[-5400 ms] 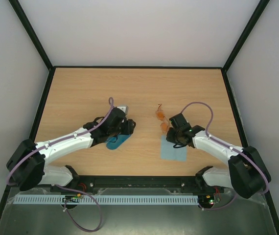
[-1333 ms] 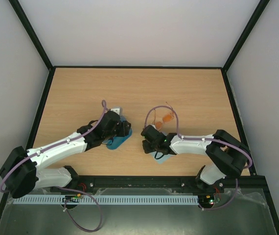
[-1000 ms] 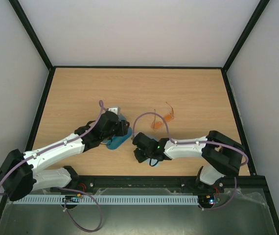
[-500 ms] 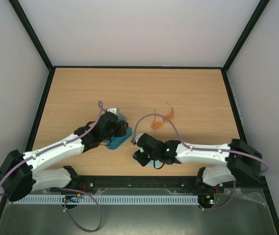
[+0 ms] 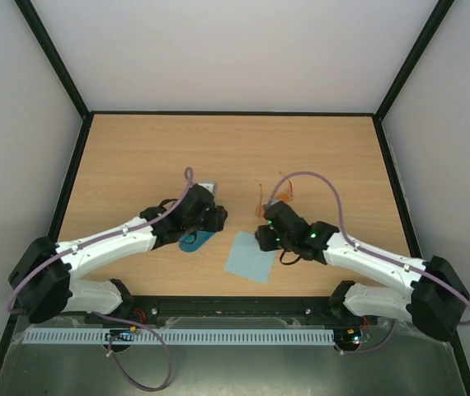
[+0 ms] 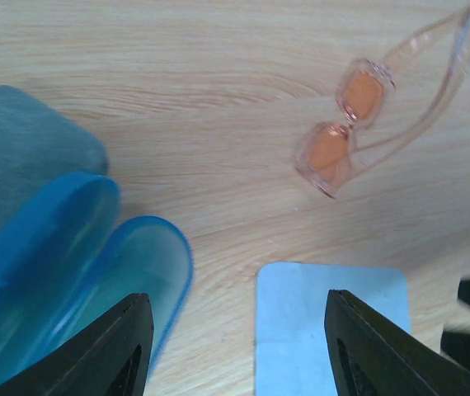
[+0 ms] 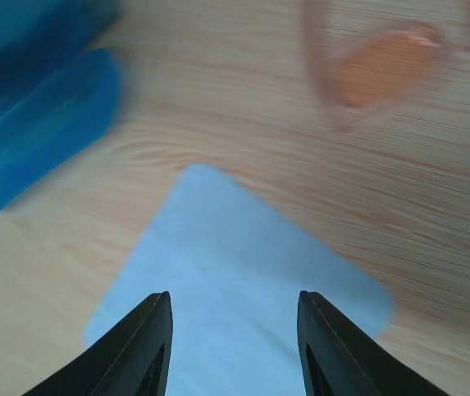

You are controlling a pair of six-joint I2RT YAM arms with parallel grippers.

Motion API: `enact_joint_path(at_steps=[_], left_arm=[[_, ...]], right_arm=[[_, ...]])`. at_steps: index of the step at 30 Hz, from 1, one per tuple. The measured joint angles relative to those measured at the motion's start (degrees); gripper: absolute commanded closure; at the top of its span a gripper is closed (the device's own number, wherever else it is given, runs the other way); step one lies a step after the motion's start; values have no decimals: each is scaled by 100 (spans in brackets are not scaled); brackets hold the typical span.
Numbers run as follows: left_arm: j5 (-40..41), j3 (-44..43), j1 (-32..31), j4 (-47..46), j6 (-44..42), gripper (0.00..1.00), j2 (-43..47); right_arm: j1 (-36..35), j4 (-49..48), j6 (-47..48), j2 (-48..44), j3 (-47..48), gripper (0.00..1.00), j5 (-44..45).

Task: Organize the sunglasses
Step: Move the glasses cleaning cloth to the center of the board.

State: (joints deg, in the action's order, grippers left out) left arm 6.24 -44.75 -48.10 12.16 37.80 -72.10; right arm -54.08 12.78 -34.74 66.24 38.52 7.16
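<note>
A thin-framed pair of sunglasses [image 6: 346, 124] with orange lenses lies folded out on the wooden table, partly hidden under my right arm in the top view [image 5: 279, 198]. My left gripper [image 6: 235, 351] is open and empty, hovering over bare wood between the open blue case [image 6: 78, 264] and the pale blue cloth [image 6: 330, 326]. From above, the left gripper [image 5: 211, 219] sits just over the case [image 5: 195, 241]. My right gripper [image 7: 233, 351] is open, low over the cloth [image 7: 235, 272], holding nothing. In the top view it [image 5: 265, 239] is at the cloth's [image 5: 249, 256] right edge.
A dull teal surface [image 6: 21, 148] adjoins the blue case on its far side. The blue case [image 7: 37, 115] also lies left of the cloth in the right wrist view. Black frame rails border the table [image 5: 136, 148] on all sides.
My right gripper opened and let go of the cloth, then drew back to the right. The cloth now lies flat at the near centre. The left gripper shifted slightly right.
</note>
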Motion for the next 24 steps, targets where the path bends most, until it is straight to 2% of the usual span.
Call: enact_joint_path(at_steps=[2,5,12,24], left_arm=[[-81,-168,-144,31,-101,39,-256],[-251,-341,-337,20,-223,38,-675],[-529,-772,-785,39,-442,39,-1663],[-726,-868,-883,-216,-590,42,-2347]], right_arm=[[444,188,-234,-251,-195,57,-20],[732,444,-490,-483,-424,57,-72],[833,691,-942,-514,-680,59,-308],[946,501,-1071,234,-785,64,-396]])
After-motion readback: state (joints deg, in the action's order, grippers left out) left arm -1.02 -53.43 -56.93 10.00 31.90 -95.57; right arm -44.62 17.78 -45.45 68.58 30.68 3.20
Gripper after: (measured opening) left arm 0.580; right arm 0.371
